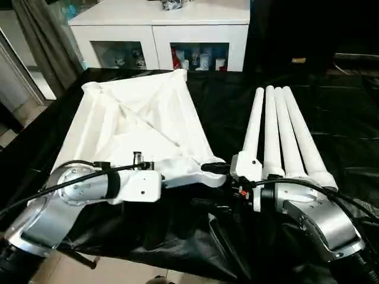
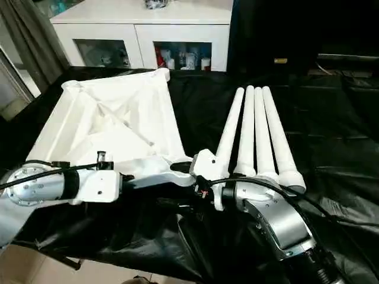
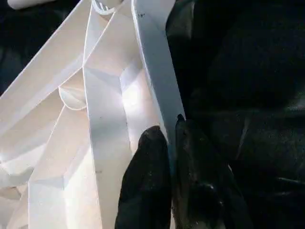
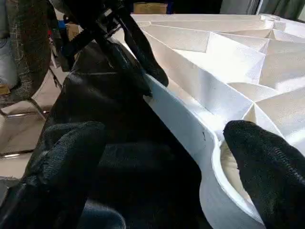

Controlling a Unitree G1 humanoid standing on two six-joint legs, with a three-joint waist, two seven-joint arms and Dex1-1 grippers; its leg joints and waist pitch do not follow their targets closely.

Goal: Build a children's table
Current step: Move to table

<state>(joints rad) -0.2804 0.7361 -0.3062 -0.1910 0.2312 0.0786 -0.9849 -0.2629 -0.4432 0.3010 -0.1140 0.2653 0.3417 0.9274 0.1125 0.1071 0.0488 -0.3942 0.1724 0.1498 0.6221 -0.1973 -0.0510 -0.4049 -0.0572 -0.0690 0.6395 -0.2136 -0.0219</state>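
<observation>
Zero legs fitted so far, as far as I can see. The tabletop (image 1: 133, 127) lies underside up on the black-covered table (image 1: 331, 112), ribs and round corner sockets showing, toward the robot's left. All four legs (image 1: 281, 133) lie side by side just to its right, flared ends toward the robot, none in a socket. So I'd say the build is basically at the start: top flipped the right way for assembly, legs lined up, everything else left to do.

The left tool (image 3: 172, 143) is pinched nearly closed on the thin near rim of the tabletop, one finger on each side of the wall. The right tool (image 4: 164, 162) is spread wide with nothing in it, straddling the near right corner socket (image 4: 228, 171), one finger (image 4: 267, 157) over the socket, the other out over the black sheet.

Behind the table is a white cabinet (image 1: 160, 23) with glass-fronted shelves, not part of this
</observation>
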